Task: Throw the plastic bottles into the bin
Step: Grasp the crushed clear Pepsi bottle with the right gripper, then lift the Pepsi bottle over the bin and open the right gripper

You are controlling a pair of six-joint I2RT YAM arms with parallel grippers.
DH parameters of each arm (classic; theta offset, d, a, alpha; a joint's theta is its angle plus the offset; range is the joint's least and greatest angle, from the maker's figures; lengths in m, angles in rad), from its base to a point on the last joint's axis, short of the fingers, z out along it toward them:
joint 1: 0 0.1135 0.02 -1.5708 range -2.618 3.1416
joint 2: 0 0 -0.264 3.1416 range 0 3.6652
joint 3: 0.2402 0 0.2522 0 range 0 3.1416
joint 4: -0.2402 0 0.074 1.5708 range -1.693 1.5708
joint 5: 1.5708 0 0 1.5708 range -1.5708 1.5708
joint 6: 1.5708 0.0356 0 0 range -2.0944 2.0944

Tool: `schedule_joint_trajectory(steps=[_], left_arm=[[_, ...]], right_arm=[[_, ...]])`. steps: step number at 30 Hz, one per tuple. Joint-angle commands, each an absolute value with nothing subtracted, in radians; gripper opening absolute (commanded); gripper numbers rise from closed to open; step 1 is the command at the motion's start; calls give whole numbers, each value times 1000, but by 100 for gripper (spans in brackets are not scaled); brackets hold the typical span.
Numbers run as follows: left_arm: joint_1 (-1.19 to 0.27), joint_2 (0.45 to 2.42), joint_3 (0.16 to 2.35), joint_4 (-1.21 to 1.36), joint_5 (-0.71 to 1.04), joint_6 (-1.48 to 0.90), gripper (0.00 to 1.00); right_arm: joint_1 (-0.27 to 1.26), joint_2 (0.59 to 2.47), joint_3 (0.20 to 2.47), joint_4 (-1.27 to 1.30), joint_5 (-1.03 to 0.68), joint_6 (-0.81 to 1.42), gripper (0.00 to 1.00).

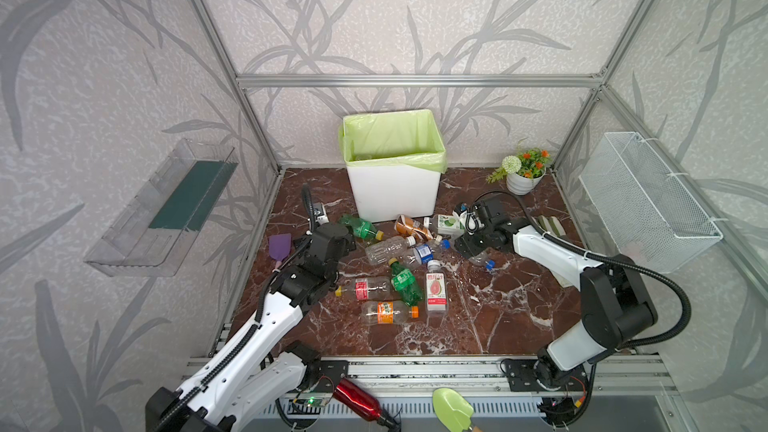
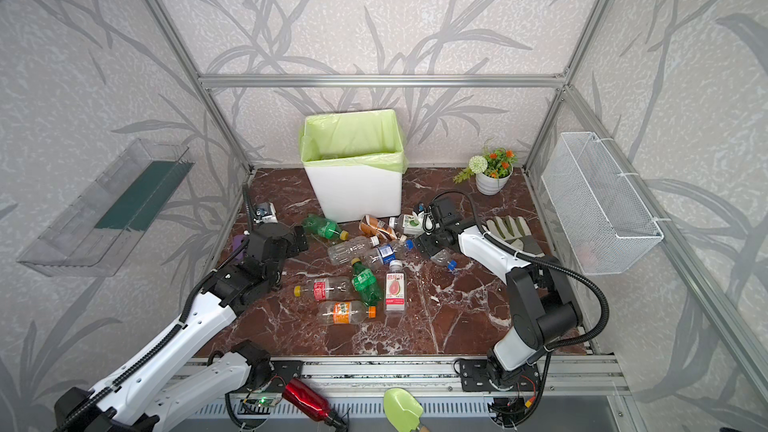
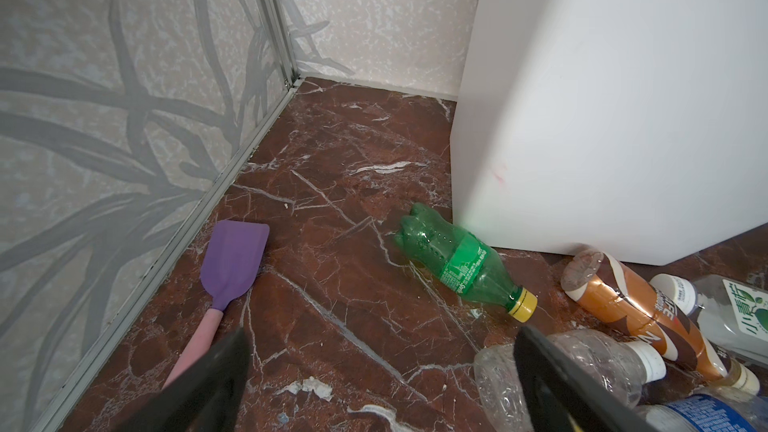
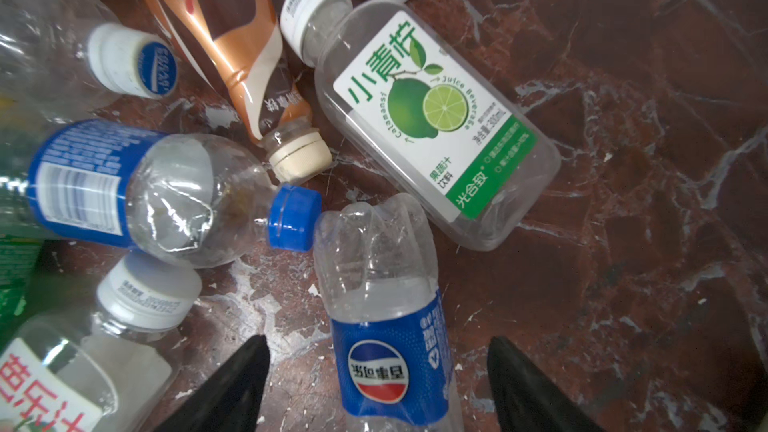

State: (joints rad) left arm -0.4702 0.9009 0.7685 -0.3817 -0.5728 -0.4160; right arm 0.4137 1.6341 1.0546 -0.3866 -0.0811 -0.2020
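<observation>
**Plastic bottles** (image 1: 386,249): about ten, lying loose on the marble tabletop (image 1: 498,317), from its middle back to the foot of the bin.
- Pepsi-labelled bottle (image 4: 386,326): clear, on its side, between the right gripper's fingers.
- Lime-label bottle (image 4: 432,118) and brown coffee bottle (image 4: 224,35): just in front of the bin.
- Green bottle (image 3: 461,259): yellow cap, beside the bin's front left corner.

**Bin** (image 1: 395,193): white, green liner, upright at the middle of the back edge.

**Right gripper** (image 4: 376,347): jaws apart, straddling the Pepsi-labelled bottle, with a gap on each side.

**Left gripper** (image 3: 382,347): jaws wide, holding nothing, near the green bottle.

**Sundries**:
- Purple spatula (image 3: 235,259): by the left edge.
- Flower pot (image 1: 521,178): back right corner.
- Glove (image 2: 513,230): near the right edge.
</observation>
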Motion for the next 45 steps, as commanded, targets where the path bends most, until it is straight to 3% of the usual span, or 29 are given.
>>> schedule_joint_trajectory(steps=[1,15,22,35,41,45], left_arm=[[-463,887,753,-406,-569,-444,99],[-457,859,729,-420,-580,-462,99],[-456,821,719,-438,-596,-468,99],[-447,827,699,-433,-629,-468,99],[-397,855,671,-423,-594,-494,99],[-346,893,635,-376,-528,-517,99]], right_arm=[[425,1681,1104,-474,-34,-238,82],[479,1843,1211,-583,57,-281,72],[491,1840,1221,-607,96,-272,54],[418,1484,1258,-581,-12,-199,49],[317,1271,1388,-391,-70,-162,49],[278,1188,1541,-130,-130,-74,51]])
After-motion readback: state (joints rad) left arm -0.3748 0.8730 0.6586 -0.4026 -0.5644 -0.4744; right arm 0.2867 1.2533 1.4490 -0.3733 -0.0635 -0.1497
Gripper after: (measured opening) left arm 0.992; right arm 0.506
